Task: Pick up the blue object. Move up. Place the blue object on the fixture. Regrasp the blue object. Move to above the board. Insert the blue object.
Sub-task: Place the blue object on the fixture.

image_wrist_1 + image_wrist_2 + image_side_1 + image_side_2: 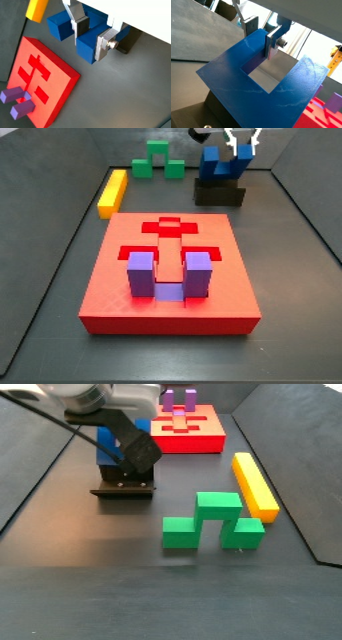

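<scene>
Judging from the pictures, the placing or regrasping step at the fixture is in hand; which of the two cannot be settled.

In a wrist view, the blue object (75, 30) is seen with the gripper (93, 31) closed around one of its prongs: a silver finger (102, 45) is pressed flat on the outer face and the other finger sits in the slot between the prongs. The board (41, 80) lies well apart, with the purple block (19, 101) at its far end and the yellow bar (37, 9) at the frame's edge.

In a wrist view from close in, the U shape of the blue object (264, 85) fills the frame, and the fingers (272, 42) are seen clamped on the thin wall beside the slot. A dark surface is visible below, probably the fixture.

In a side view, the blue object (222, 165) is shown upright just above the fixture (219, 193), not yet resting on it, with the gripper (242, 148) above. The board (171, 273) lies nearer the camera, the green block (156, 161) off at the back.

In a side view from the opposite end, the fixture (124, 487) is seen beneath the arm, and the blue object (110, 444) is partly hidden.

Next, a release is judged to be required, then a fresh grip suited to insertion, before the board is approached.
</scene>
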{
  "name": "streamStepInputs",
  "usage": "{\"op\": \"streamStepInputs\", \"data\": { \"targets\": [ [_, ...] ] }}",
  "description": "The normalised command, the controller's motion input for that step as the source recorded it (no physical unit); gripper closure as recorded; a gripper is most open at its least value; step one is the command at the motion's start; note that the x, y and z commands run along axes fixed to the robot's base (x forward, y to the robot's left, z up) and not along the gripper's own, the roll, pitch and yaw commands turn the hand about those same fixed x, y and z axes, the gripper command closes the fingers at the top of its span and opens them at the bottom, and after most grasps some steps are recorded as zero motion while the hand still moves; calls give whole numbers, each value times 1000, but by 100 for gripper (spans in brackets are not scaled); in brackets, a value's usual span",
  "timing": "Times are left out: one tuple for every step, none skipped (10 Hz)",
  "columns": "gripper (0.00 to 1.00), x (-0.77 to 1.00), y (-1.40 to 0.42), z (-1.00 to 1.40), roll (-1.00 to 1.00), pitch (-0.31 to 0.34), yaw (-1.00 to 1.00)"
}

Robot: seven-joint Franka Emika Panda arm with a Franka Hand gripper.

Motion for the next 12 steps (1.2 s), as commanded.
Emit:
{"op": "streamStepInputs", "data": {
  "targets": [
    [100, 566, -3, -414, 506, 197, -217],
    [100, 423, 0, -414, 543, 166, -177],
    [100, 189, 0, -377, 417, 114, -60],
    [100, 74, 0, -269, 274, 89, 0],
    [100, 11, 0, -200, 183, 54, 0],
    [100, 0, 0, -194, 157, 20, 0],
    [100, 0, 0, -183, 129, 17, 0],
    [100, 3, 146, -94, 149, 103, -86],
    [100, 9, 114, -14, 143, 140, -137],
    [100, 0, 0, 0, 120, 120, -37],
    [100, 0, 0, 0, 9, 0, 0],
    [100, 0, 0, 0, 97, 0, 0]
  ]
}}
